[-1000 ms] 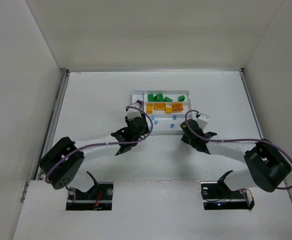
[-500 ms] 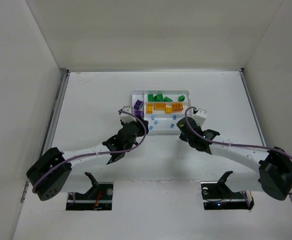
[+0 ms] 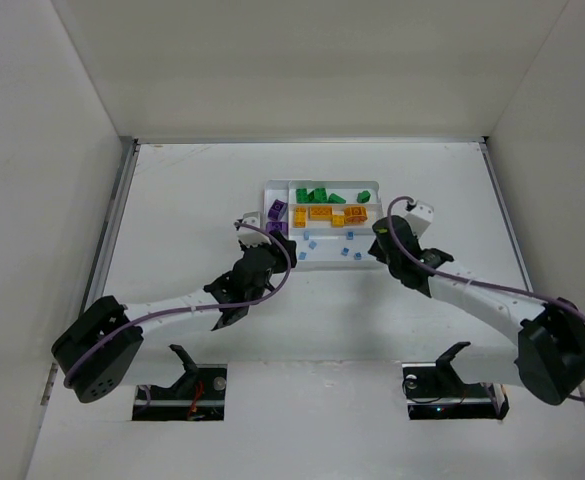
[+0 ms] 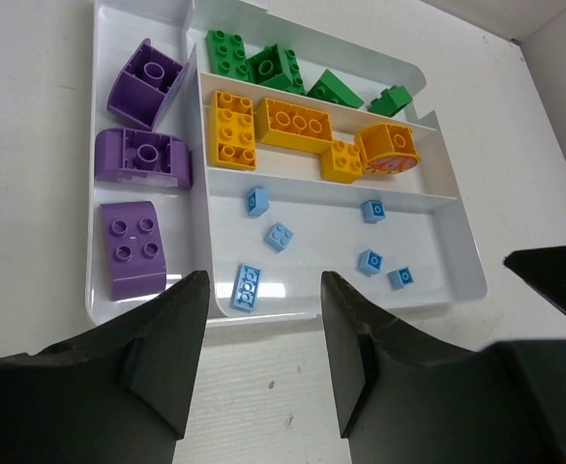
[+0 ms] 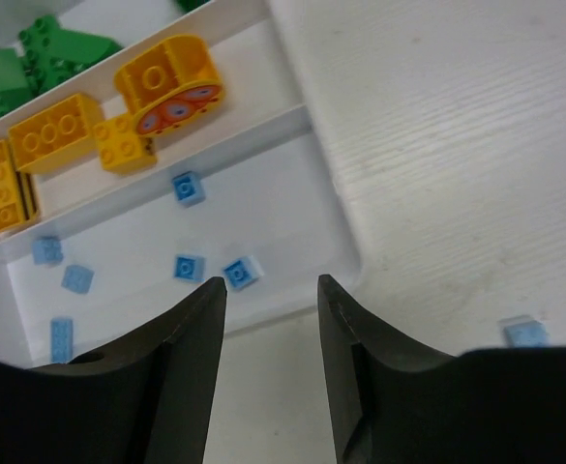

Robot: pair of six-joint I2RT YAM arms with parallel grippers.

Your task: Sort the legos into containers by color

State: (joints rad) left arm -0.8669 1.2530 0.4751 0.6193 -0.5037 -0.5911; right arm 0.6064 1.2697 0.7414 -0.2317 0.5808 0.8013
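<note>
- The purple bricks [image 4: 137, 155] lie in the tray's [image 4: 273, 315] narrow side section.
- Green bricks [image 4: 263, 66] fill the far long section, orange bricks [image 4: 292, 126] the middle one, and small blue bricks [image 4: 278, 236] the near one.
- One stray blue brick [image 5: 526, 333] is left on the table [image 5: 457, 145], beyond the tray's right end.
- The left gripper [image 4: 263, 300] is held well above the table at the tray's near edge, jaws parted, nothing between them.
- The right gripper [image 5: 270, 290] is poised at the tray's near right corner, jaws likewise parted and empty.
- Since a second ago, the left arm has been drawn back off the purple section, which is now uncovered.
- The right arm has been swung out towards the tray's right end.
</note>
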